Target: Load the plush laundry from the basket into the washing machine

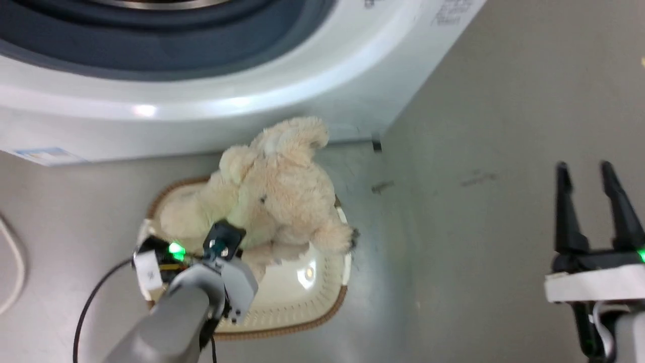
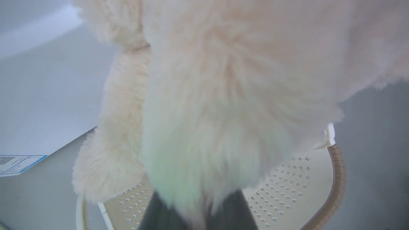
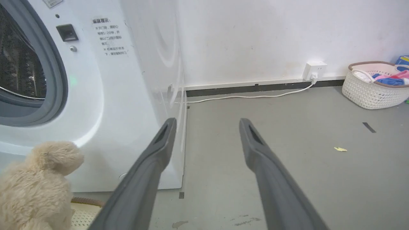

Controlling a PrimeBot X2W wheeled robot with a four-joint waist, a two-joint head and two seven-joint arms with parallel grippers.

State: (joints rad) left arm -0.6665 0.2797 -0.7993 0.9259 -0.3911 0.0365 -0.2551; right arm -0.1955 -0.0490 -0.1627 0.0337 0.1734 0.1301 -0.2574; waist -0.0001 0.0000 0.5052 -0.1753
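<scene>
In the head view, a large white front-loading washing machine point(image 1: 252, 111) spans 12 o'clock. Its blue-edged sticker point(image 1: 45, 155) at 9 o'clock is too blurred to read. The fluffy cream-beige plush laundry point(image 1: 277, 191) sits at centre over the cream perforated plastic basket with a brown rim point(image 1: 322, 307). The left gripper point(image 1: 228, 239) reaches into the fur from 7 o'clock. The right gripper point(image 1: 583, 171), at 4 o'clock, is well apart from the toy with its jaws spread.

In the left wrist view, the jaws pinch shaggy fur at 6 o'clock.

In the right wrist view, a printed Chinese notice point(image 3: 110, 36) at 11 o'clock is too small to read, and the plush lies at 8 o'clock.

Fur of the plush laundry point(image 2: 223, 80) buries the left pincer point(image 2: 196, 210) tips (washing machine point(image 1: 227, 113) cropped above).
</scene>
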